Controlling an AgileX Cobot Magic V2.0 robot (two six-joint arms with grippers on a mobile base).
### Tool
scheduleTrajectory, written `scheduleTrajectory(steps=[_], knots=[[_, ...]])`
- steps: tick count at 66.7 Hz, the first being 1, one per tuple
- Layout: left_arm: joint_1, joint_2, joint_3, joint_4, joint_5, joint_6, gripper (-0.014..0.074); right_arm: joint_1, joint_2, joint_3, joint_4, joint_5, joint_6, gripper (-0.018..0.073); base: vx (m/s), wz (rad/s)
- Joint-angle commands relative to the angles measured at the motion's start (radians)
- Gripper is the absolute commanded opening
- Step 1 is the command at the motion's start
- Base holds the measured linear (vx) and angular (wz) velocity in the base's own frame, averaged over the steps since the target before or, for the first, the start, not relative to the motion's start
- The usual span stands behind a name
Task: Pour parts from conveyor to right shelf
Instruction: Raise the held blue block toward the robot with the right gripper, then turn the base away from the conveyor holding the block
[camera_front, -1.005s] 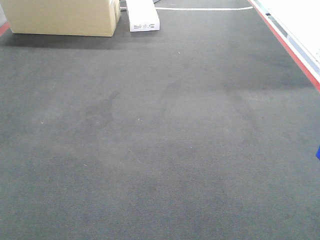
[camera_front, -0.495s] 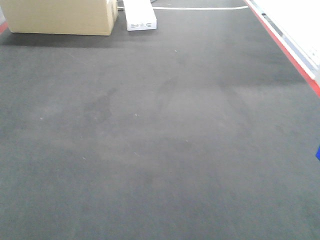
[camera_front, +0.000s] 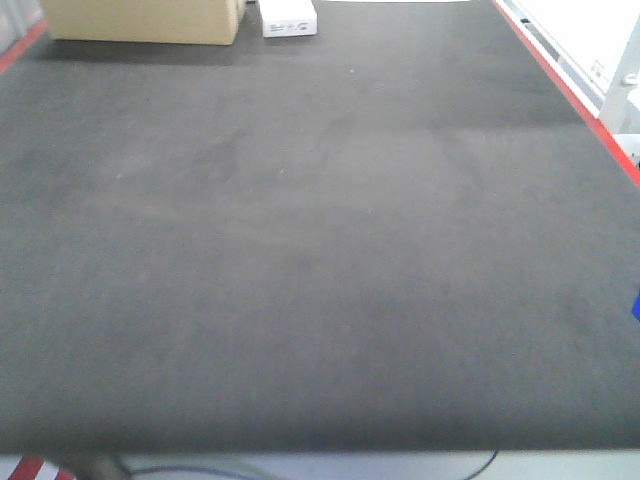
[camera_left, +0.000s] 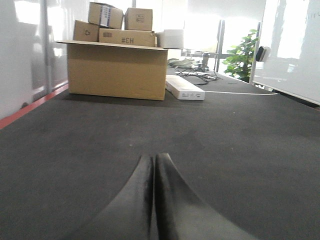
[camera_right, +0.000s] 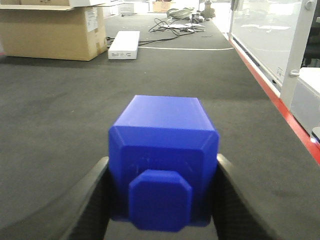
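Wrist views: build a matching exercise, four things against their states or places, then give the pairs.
Things:
1. blue block
2. left gripper
3. cardboard box
4. flat white box

States or places:
A. shut, empty
B. lying beside the cardboard box
C. held in the right gripper
D. carrying smaller boxes

Pairs: 1-C; 2-A; 3-D; 4-B

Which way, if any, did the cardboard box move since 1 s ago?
No. The cardboard box stays beside the white unit; both slid up-frame as the near edge of the conveyor appeared, so likely the camera backed off.
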Motion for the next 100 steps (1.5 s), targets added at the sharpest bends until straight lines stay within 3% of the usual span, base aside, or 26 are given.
scheduleTrajectory(steps=[1, 100], knots=[[-0.002, -0.009, 0.027, -0.009, -0.079, -0.007, -0.0006, -0.003, 0.012, -0.027, 0.001, -0.081, -0.006, -0.0004, -0.40, 0.14], [-0.001, -0.009, 0.027, -0.009, -0.079, -0.007, -0.0006, -0.003, 0.012, -0.027, 0.001, -0.076, -0.006, -0.0004, -0.29, -0.06]])
